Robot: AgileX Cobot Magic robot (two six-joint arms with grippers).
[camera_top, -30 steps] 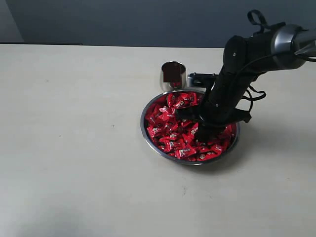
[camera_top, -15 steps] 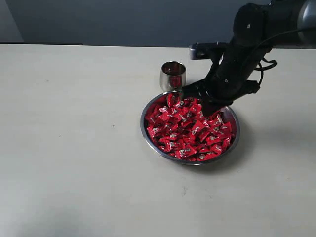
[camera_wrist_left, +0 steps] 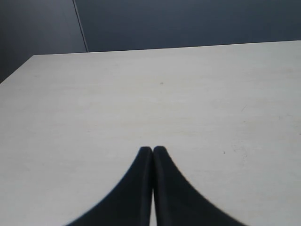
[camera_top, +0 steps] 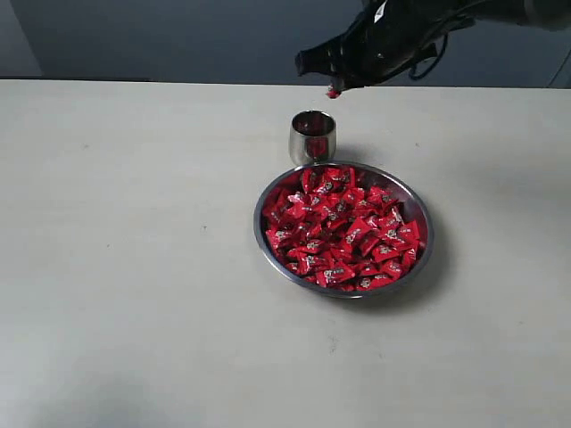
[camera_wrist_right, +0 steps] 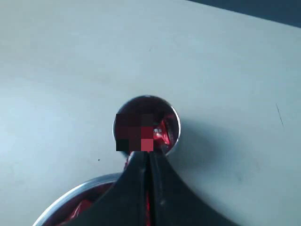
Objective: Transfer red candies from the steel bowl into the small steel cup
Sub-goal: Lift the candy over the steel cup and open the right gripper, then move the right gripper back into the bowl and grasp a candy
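right claw (camera_top: 331, 86) high above small steel cup (camera_top: 312, 136), closed on one red candy (camera_top: 333, 92), long axis too small to tell. cup upright, mouth up, just beside steel bowl (camera_top: 259, 225) full of red candies (camera_top: 343, 230). left claw (camera_wrist_left: 152, 151) closed, over bench (camera_wrist_left: 141, 94).

Right arm (camera_top: 401, 27) stretches in high from the right, the right gripper (camera_top: 330, 86) pointing down, pinched on one red candy (camera_top: 333, 93). The left gripper (camera_wrist_left: 153, 150) hangs closed, jaws touching.
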